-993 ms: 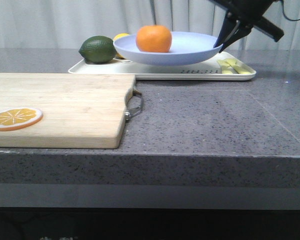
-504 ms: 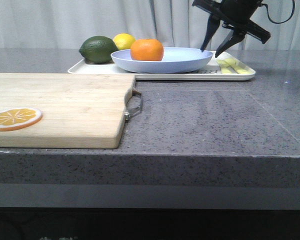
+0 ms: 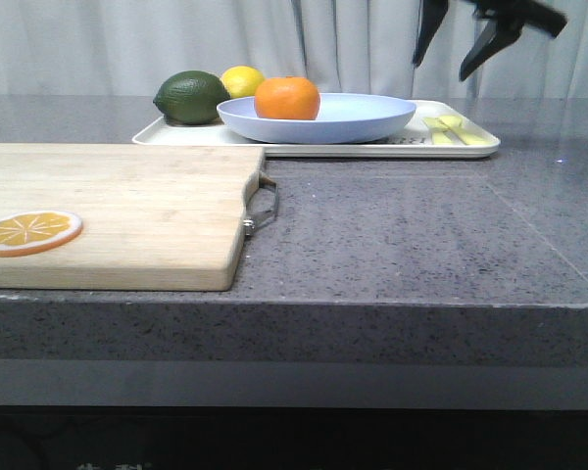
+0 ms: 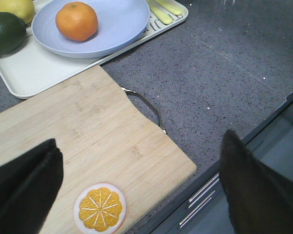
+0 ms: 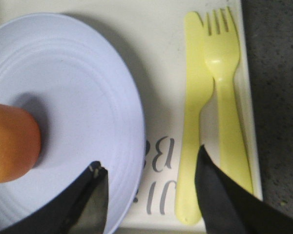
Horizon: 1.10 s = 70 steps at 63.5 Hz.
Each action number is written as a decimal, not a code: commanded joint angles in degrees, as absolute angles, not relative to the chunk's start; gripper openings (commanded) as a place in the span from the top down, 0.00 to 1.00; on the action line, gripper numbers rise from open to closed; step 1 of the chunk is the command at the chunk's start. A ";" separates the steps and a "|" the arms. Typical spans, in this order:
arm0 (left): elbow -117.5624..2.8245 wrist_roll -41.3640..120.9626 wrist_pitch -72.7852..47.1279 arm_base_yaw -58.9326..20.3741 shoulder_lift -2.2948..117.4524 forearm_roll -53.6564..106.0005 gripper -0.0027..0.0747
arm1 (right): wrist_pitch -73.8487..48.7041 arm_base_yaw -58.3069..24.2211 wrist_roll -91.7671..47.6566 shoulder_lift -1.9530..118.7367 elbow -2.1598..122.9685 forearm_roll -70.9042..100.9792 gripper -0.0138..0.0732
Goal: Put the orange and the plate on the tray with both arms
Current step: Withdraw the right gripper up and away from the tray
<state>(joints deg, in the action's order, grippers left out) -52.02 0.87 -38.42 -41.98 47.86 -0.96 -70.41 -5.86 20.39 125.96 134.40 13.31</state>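
Note:
The orange (image 3: 287,98) sits in the pale blue plate (image 3: 363,117), and the plate rests flat on the white tray (image 3: 372,149) at the back of the table. Both also show in the left wrist view, the orange (image 4: 76,21) on the plate (image 4: 122,24), and in the right wrist view, the orange (image 5: 10,144) on the plate (image 5: 78,107). My right gripper (image 3: 443,70) is open and empty, raised above the plate's right rim. My left gripper (image 4: 141,183) is open and empty, high above the cutting board; it is out of the front view.
A wooden cutting board (image 3: 127,211) with an orange slice disc (image 3: 29,231) lies at the front left. A dark green avocado (image 3: 191,96) and a lemon (image 3: 241,79) sit at the tray's left end. A yellow knife and fork (image 5: 210,97) lie at its right end.
The plate with the orange came down from a tilted lift onto the tray. My right gripper let go of its rim, opened and rose up and away.

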 commanded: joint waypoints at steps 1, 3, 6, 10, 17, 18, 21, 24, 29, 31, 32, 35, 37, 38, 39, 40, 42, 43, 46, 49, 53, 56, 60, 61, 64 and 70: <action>-53.68 0.37 -34.28 -41.77 47.39 -0.82 0.17 | -74.43 -6.04 19.33 119.19 136.26 12.88 0.36; -53.68 0.37 -34.28 -41.77 47.39 -0.82 0.17 | -75.89 -6.10 18.62 118.33 136.26 12.84 0.36; -53.68 0.37 -34.28 -41.77 47.39 -0.82 0.17 | -76.60 -6.48 16.92 117.05 135.96 12.84 0.36; -53.68 0.37 -34.39 -41.77 47.39 -0.82 0.17 | -76.55 -7.40 14.98 114.86 134.56 12.78 0.36; -53.68 0.37 -34.49 -41.77 47.39 -0.82 0.17 | -76.50 -8.81 11.98 109.72 129.57 11.33 0.36; -53.68 0.37 -34.52 -41.77 47.39 -0.82 0.17 | -76.50 -8.89 11.64 109.01 128.82 11.05 0.36; -53.68 0.37 -34.74 -41.77 47.39 -0.82 0.17 | -76.50 -9.05 9.66 106.42 125.93 10.63 0.36; -53.68 0.37 -35.13 -41.77 47.39 -0.93 0.17 | -76.50 -9.05 8.09 103.97 123.28 10.27 0.36; -53.68 0.37 -35.36 -41.77 47.39 -1.12 0.17 | -75.76 -9.05 5.00 98.53 117.51 9.91 0.36; -53.68 0.37 -35.36 -41.77 47.39 -1.12 0.17 | -74.90 -9.05 3.93 96.09 114.91 9.91 0.36; -53.68 0.37 -35.36 -41.77 47.39 -1.12 0.17 | -74.48 -9.05 3.49 95.08 113.86 9.91 0.36; -53.68 0.37 -35.36 -41.77 47.39 -1.12 0.17 | -72.87 -9.05 1.71 91.42 110.05 9.91 0.36; -53.68 0.37 -35.36 -41.77 47.39 -1.12 0.17 | -71.98 -9.05 0.46 89.24 107.74 9.91 0.36; -53.68 0.37 -35.36 -41.77 47.39 -1.12 0.17 | -71.47 -9.05 0.00 88.12 106.60 9.91 0.36; -53.68 0.37 -35.36 -41.77 47.39 -1.12 0.17 | -70.65 -9.05 -0.73 86.46 104.86 9.91 0.36; -53.68 0.37 -35.36 -41.77 47.39 -1.12 0.17 | -70.09 -9.05 -1.24 85.35 103.67 9.91 0.36; -53.68 0.37 -35.36 -41.77 47.39 -1.12 0.17 | -68.83 -9.05 -2.17 82.49 100.74 9.91 0.36; -53.68 0.37 -35.36 -41.77 47.39 -1.12 0.17 | -68.12 -9.05 -2.84 81.37 98.94 9.91 0.36; -53.68 0.37 -35.50 -41.77 47.39 -1.12 0.17 | -66.72 -9.05 -3.73 77.40 95.44 9.86 0.36; -53.68 0.37 -35.50 -41.77 47.39 -1.12 0.17 | -65.38 -9.05 -4.45 73.49 91.28 9.85 0.36; -53.68 0.37 -35.50 -41.77 47.39 -1.12 0.17 | -63.49 -9.05 -4.53 68.50 85.93 9.80 0.36; -53.68 0.37 -35.50 -41.77 47.39 -1.12 0.17 | -62.25 -9.05 -4.53 64.73 81.82 9.73 0.36; -53.68 0.37 -35.61 -41.77 47.39 -1.01 0.17 | -60.64 -9.05 -4.53 60.51 77.23 9.43 0.36; -53.68 0.37 -35.61 -41.77 47.39 -1.01 0.17 | -60.15 -9.05 -4.53 58.93 75.57 9.15 0.36; -53.68 0.37 -35.61 -41.77 47.39 -0.90 0.17 | -58.81 -9.05 -4.53 55.50 71.77 8.58 0.36; -53.68 0.37 -35.61 -41.77 47.39 -0.77 0.17 | -57.28 -9.05 -4.53 50.19 65.35 7.46 0.36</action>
<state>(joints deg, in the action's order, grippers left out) -52.02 0.85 -39.13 -41.98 47.86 -0.96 -62.41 -9.23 -3.86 55.14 69.16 8.73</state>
